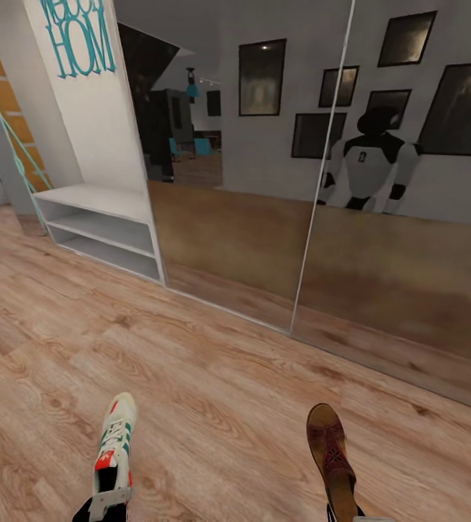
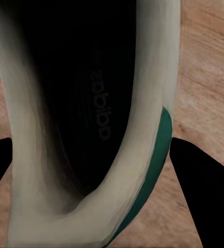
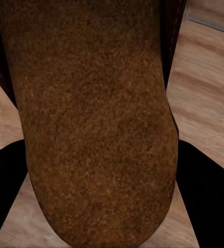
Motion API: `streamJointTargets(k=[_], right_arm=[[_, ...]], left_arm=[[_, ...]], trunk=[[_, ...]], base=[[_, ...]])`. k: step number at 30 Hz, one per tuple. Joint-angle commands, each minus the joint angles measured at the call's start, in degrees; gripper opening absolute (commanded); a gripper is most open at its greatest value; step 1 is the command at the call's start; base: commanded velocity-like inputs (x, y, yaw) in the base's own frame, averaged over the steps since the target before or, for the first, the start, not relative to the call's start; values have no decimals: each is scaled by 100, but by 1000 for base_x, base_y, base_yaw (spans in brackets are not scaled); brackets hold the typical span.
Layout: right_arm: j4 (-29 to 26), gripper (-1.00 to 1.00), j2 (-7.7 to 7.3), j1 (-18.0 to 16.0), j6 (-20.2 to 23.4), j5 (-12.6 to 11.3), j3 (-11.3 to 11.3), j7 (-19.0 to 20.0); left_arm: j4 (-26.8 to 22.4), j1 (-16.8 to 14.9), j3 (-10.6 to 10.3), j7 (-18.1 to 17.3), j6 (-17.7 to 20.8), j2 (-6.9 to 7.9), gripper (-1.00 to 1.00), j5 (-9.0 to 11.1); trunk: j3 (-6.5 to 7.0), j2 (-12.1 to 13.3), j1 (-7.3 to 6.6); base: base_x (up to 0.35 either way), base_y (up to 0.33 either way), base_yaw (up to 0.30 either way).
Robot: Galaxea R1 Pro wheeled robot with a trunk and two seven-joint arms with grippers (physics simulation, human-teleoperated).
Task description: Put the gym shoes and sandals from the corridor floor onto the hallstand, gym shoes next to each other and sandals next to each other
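Note:
A white gym shoe (image 1: 116, 442) with green stripes and a red tongue label hangs over the corridor floor (image 1: 214, 377), heel clamped in my left gripper (image 1: 109, 502). In the left wrist view the gym shoe's dark inside (image 2: 86, 103) lies between the black fingers (image 2: 197, 175), with the left gripper (image 2: 96, 165) shut on its heel. A brown sandal (image 1: 330, 446) is held by my right gripper (image 1: 344, 511). The sandal's footbed (image 3: 91, 119) sits between the dark fingers (image 3: 207, 181) of that right gripper (image 3: 107, 178). The pale grey hallstand (image 1: 94, 199) stands far ahead on the left.
Tall mirrored sliding doors (image 1: 264, 217) run along the wall ahead, reflecting the robot (image 1: 369, 163) and framed pictures. A white panel with teal lettering (image 1: 80, 36) rises above the hallstand. A wooden door with pale strips, behind a teal-edged grey panel, stands at the far left.

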Motion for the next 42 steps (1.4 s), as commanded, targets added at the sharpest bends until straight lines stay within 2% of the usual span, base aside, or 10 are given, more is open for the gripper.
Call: streamJointTargets(k=[1, 6, 9, 10, 11, 14, 17, 22, 42], right_arm=[[1, -100, 6, -2, -13, 63, -21, -28], [-4, -100, 6, -2, -13, 63, -21, -27], [-6, -100, 6, -2, -13, 63, -21, -28], [-6, -100, 6, -2, -13, 63, -21, -28], [-6, -100, 6, -2, -13, 63, -24, -28], [-2, -100, 6, -2, -13, 63, -28, -27], [4, -100, 6, -2, -13, 63, -29, -27], [3, -100, 6, -2, -13, 64, -30, -27], [11, -100, 6, -2, -13, 63, -30, -27]], left_arm=[[9, -5, 26, 21, -26, 0, -100, -59], [9, 22, 29, 22, -61, 6, -100, -51], [9, 108, 33, 27, -346, 5, -100, -16], [10, 161, 35, 28, -610, 6, -100, 116], [30, 208, 30, 25, -860, 16, -100, 420], [119, 233, 14, 16, -996, 44, -100, 789], [168, 240, -24, 12, -1038, 46, -100, 915], [215, 244, -52, 2, -1058, 10, -100, 966], [228, 245, -75, -2, -1057, 7, -100, 965]], trunk=[[-9, -2, -1], [-34, -2, -1], [-49, -2, -1], [-54, -2, -1], [-59, -2, -1], [-73, -2, -1], [-88, -2, -1], [-113, -2, -1], [-211, -2, -1]], base=[[0, 0, 263], [0, 0, 263], [0, 0, 263], [0, 0, 263], [0, 0, 263], [0, 0, 263], [0, 0, 263], [0, 0, 263], [5, 1, 263]])
